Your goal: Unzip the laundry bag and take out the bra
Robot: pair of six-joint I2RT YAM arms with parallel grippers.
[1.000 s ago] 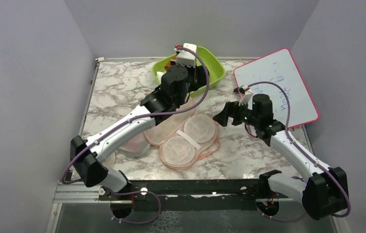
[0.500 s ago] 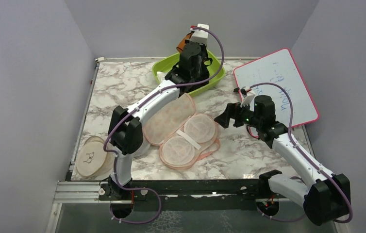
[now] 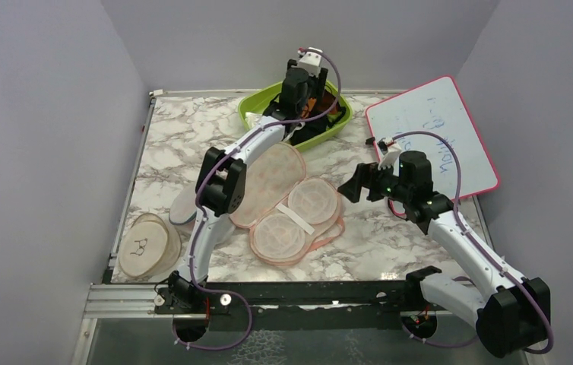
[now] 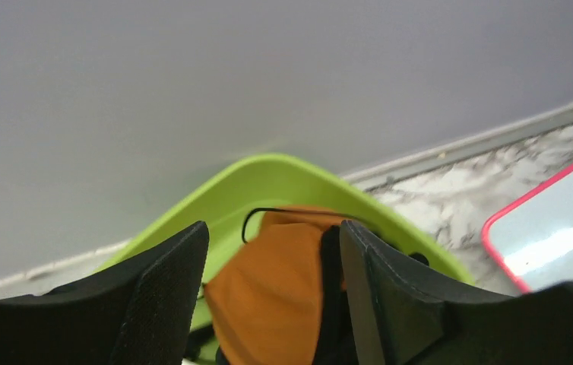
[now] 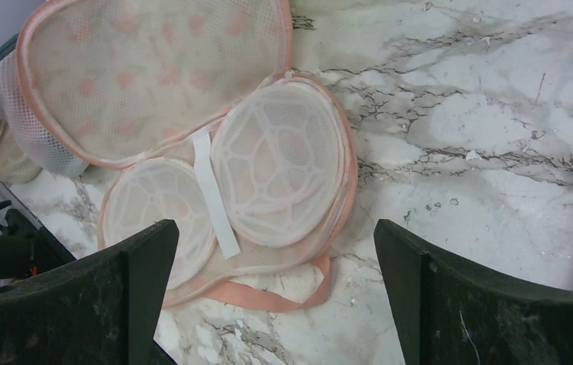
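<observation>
The laundry bag (image 3: pixel 280 205) lies unzipped in the middle of the marble table, its flowered lid folded back and two mesh cups showing; in the right wrist view the laundry bag (image 5: pixel 268 160) is below. The bra (image 4: pixel 276 289), orange with black trim, is in the green bin (image 4: pixel 268 179). My left gripper (image 4: pixel 272 232) is open above it, the black trim close to the right finger and a gap at the left one. From above, the left gripper (image 3: pixel 308 101) reaches over the green bin (image 3: pixel 257 106). My right gripper (image 5: pixel 276 228) hovers open and empty; from above, the right gripper (image 3: pixel 348 186) is right of the bag.
A pink-framed whiteboard (image 3: pixel 435 137) lies at the back right, partly off the table. A round mesh pouch (image 3: pixel 145 247) sits at the near left corner. A white mesh piece with a blue rim (image 3: pixel 181 209) lies beside the left arm. Grey walls close in on three sides.
The left arm came down over the green bin, carrying the bra, and its jaws have opened. The right arm has hardly moved.
</observation>
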